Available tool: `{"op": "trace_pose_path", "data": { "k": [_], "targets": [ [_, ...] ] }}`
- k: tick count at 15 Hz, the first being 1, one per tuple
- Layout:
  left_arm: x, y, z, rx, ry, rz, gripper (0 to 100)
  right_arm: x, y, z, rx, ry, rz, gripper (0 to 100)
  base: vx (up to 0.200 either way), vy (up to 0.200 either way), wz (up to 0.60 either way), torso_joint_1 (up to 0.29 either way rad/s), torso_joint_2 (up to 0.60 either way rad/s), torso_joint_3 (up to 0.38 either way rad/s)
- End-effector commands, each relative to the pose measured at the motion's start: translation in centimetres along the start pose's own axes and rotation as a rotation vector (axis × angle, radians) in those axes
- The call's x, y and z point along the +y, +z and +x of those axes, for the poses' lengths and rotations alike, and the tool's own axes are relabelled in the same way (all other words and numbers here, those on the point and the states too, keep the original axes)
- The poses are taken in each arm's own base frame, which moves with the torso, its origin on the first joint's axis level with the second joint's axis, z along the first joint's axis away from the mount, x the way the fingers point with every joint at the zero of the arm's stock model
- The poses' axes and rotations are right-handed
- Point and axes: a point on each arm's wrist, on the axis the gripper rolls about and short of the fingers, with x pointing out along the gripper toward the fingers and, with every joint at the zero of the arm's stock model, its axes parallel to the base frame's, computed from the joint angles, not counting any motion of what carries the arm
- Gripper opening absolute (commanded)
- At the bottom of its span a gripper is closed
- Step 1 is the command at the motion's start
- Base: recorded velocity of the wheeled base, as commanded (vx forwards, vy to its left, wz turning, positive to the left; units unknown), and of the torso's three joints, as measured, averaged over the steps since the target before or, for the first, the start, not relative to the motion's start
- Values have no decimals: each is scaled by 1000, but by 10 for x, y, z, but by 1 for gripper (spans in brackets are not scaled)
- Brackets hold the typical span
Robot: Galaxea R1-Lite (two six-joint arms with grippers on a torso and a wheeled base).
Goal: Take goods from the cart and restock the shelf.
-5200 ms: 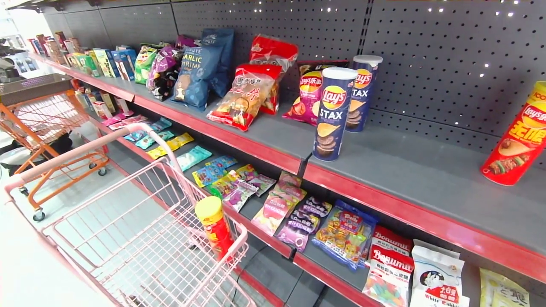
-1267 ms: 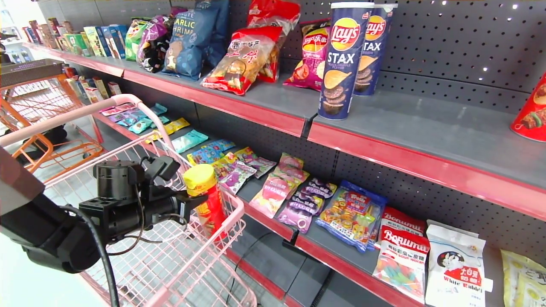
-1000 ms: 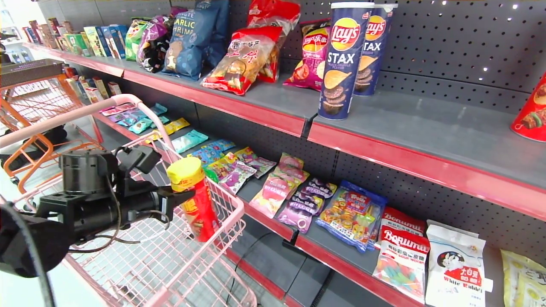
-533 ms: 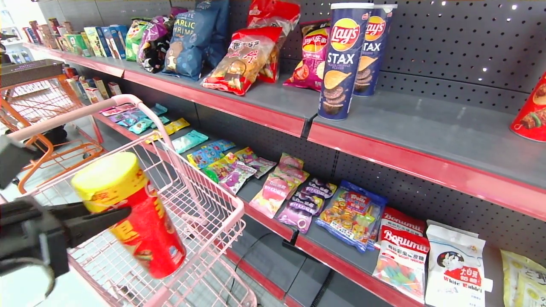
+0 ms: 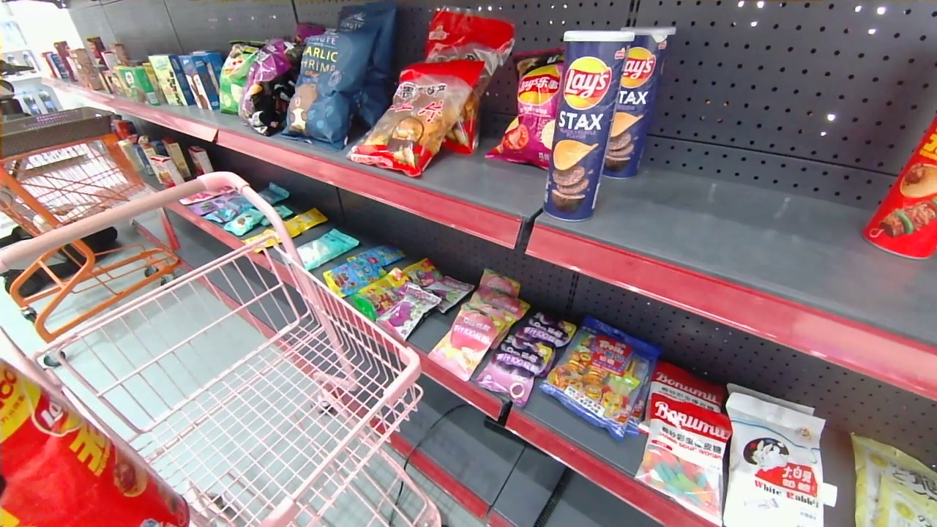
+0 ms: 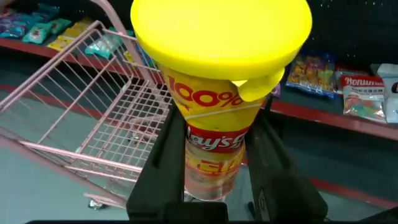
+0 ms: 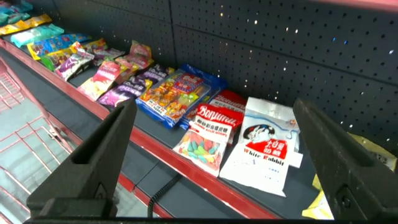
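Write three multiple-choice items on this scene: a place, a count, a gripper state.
1. Where is the yellow-lidded can? A in the cart; B in the left gripper; C on the lower shelf.
2. How many blue cans stand on the upper shelf? A one; B two; C four.
3. The right gripper is: A open; B shut on a bag; C shut on a can.
Answers: 1 B, fingers clamp it in the left wrist view; 2 B, two stand together; 3 A, fingers wide apart, nothing between.
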Motion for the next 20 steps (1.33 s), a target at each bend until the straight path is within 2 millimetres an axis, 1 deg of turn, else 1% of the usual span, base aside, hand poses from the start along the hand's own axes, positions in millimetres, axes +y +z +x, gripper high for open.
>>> {"op": "trace_pose_path", "data": {
  "k": [1,10,13,16,20],
  "targets": [
    [-1,-5,-9,-38,15,6,0,0,0,0,1,-1,-1,100,0,0,0,163,-466,-305],
    [-1,-6,-11,-44,40,14,0,0,0,0,2,1,-1,100,0,0,0,210,-556,-345],
    [-2,-10,-14,-58,44,18,0,0,0,0,1,1,1,100,0,0,-600,168,-422,-242],
    [-3,-24,-17,-67,45,31,0,0,0,0,1,-1,1,100,0,0,-600,30,-38,-35],
    [-3,-24,-19,-75,50,32,0,0,0,0,1,-1,-1,100,0,0,-600,5,-4,2]
  ]
}}
